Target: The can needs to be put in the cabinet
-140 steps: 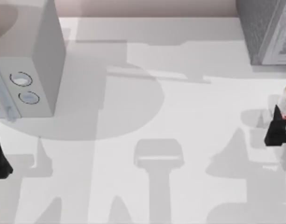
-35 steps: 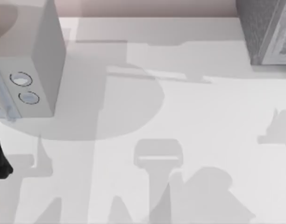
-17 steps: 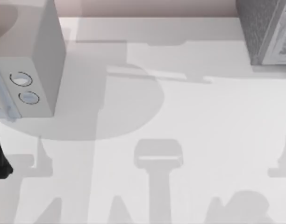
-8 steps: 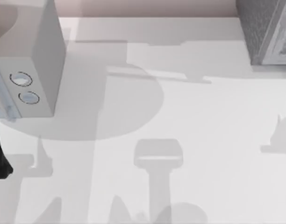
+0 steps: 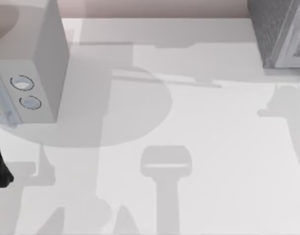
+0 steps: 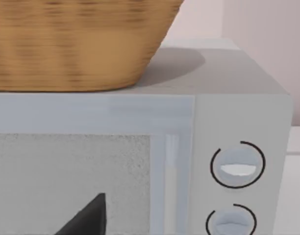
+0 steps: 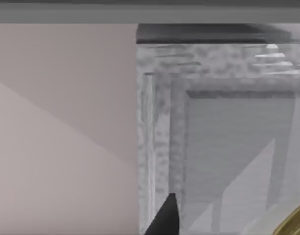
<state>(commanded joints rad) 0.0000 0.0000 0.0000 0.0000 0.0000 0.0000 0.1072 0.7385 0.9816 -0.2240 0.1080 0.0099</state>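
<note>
The cabinet (image 5: 276, 34), a grey speckled box with a lighter framed front, stands at the table's far right corner. In the right wrist view its front panel (image 7: 223, 147) looms close ahead. The can's yellowish-gold rim (image 7: 296, 223) shows at the corner of that view, held in my right gripper (image 7: 228, 228), with one dark fingertip (image 7: 165, 216) beside it. The arm's shadow (image 5: 287, 105) lies on the table just in front of the cabinet. My left gripper (image 5: 0, 169) is parked at the left edge.
A smooth white box with two round dials (image 5: 27, 73) stands at the far left, with a wicker basket (image 6: 76, 44) on top. The table (image 5: 199, 147) between the two boxes is bare apart from shadows.
The right gripper and the can have left the table's right edge in the top view. The right arm's shadow has swung from the front up toward the cabinet. The left arm has not moved.
</note>
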